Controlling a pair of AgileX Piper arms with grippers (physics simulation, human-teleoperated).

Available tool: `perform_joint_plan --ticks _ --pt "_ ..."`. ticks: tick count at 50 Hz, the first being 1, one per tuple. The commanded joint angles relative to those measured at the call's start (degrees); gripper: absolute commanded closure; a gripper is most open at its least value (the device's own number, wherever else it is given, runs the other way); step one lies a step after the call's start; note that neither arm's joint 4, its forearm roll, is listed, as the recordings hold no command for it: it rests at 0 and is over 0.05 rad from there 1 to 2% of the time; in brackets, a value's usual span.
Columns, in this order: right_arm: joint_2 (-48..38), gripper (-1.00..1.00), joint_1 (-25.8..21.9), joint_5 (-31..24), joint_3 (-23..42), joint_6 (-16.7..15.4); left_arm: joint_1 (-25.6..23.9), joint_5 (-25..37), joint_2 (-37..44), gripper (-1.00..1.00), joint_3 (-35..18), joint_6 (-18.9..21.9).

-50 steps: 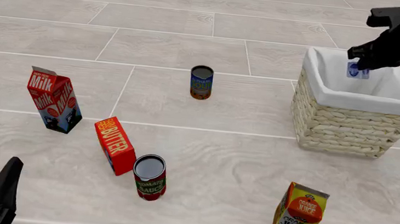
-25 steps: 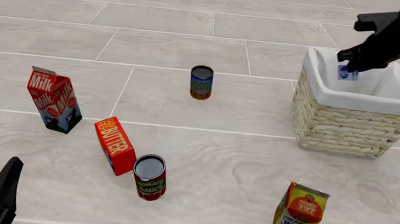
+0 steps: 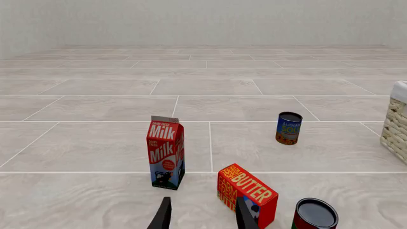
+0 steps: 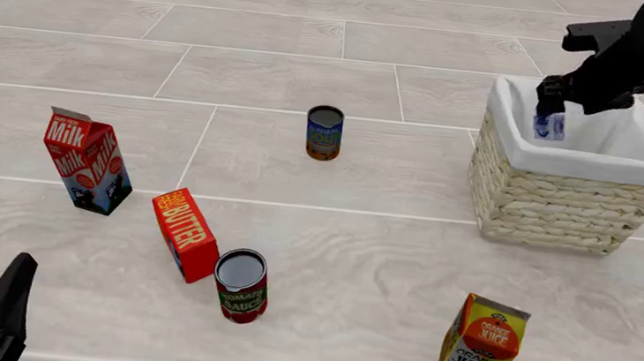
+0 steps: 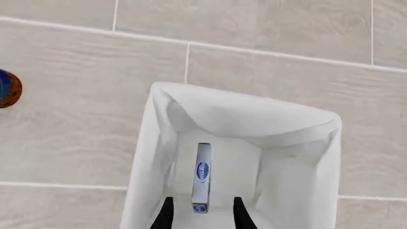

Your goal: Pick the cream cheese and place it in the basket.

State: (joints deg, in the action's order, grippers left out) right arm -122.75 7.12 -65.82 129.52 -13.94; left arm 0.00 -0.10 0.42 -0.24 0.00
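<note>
Right gripper (image 4: 551, 107) hangs over the basket (image 4: 556, 203) at the far right of the table, and its fingers (image 5: 167, 214) now stand spread, with the cream cheese (image 5: 202, 177) lying clear between and below them. Half a second ago the small white box was pinched high in the gripper, above the cloth rim; now it sits lower, inside the white lining, near the basket's left wall and standing on its thin edge — so the gripper has let go and the box has dropped in. I judge the placing done, or all but done: what remains is for the arm to lift away without catching the cloth.

Left gripper (image 3: 202, 217) rests at the near left corner of the table, its fingers parted and holding nothing; it has not moved in the last second. Just ahead of it stand the butter box (image 3: 247, 194) and the milk carton (image 3: 167, 152).

Some things are hard to make out. From the front, the dark arm and the basket's near rim cover most of the cream cheese, so only a sliver of blue and white shows. Whether the box rests on the basket floor or is still falling — or leans on the lining — cannot be told. Only the tips of each gripper's fingers enter the wrist views.
</note>
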Motion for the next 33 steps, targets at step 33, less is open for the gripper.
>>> perform_joint_plan --ticks 33 --pt "13.46 -1.00 -0.07 0.32 -6.27 1.22 0.00 0.00 0.00 -1.00 0.00 0.00"
